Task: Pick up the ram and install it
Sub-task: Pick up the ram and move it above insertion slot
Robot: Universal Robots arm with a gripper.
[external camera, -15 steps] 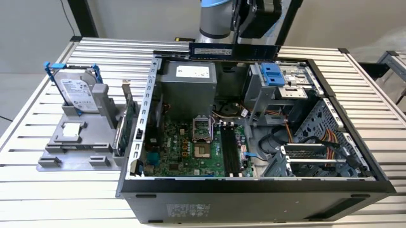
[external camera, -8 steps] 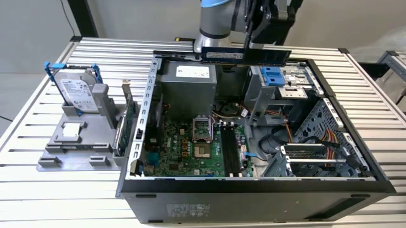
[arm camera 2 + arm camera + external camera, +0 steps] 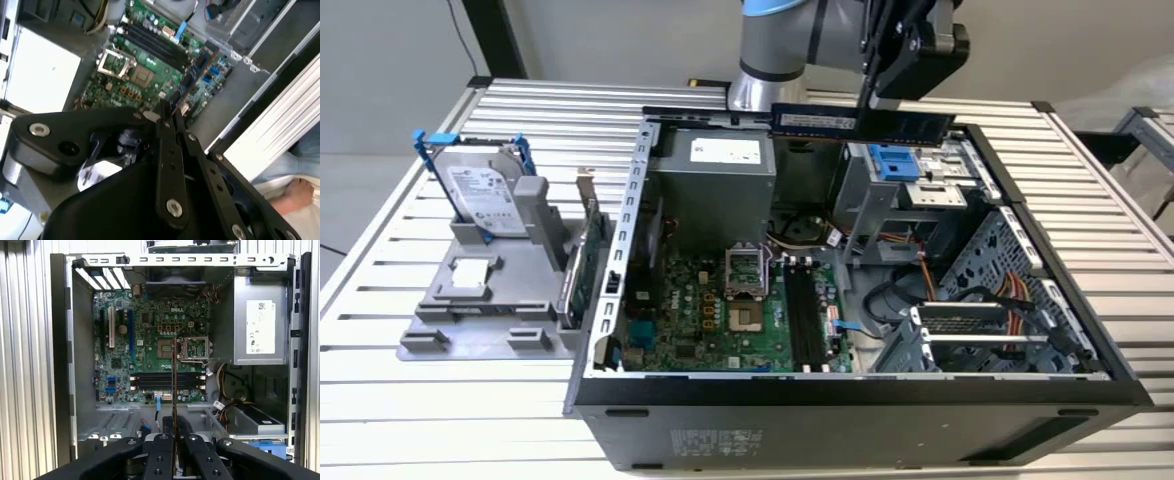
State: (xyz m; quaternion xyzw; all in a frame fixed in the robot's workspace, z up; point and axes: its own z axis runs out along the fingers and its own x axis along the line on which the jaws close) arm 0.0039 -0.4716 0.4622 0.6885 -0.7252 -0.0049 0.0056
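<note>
The ram (image 3: 814,121) is a long dark stick with a bluish tint. It hangs level above the back of the open computer case (image 3: 854,400), and my gripper (image 3: 870,108) is shut on it near its middle. In both wrist views the ram shows edge-on as a thin line (image 3: 174,390) (image 3: 187,85) running out from between the black fingers (image 3: 160,447). Below it lies the green motherboard (image 3: 150,340) with its dark memory slots (image 3: 167,381) (image 3: 803,315) beside the processor socket (image 3: 192,347). The ram is well above the slots and touches nothing.
A silver hard drive in a blue frame (image 3: 480,195) stands on a grey stand (image 3: 480,300) at the exterior view's left. A green expansion card (image 3: 587,260) stands beside the case. Inside are the power supply (image 3: 714,175), cables (image 3: 961,290) and drive cage (image 3: 987,330). A person's hand (image 3: 295,192) is nearby.
</note>
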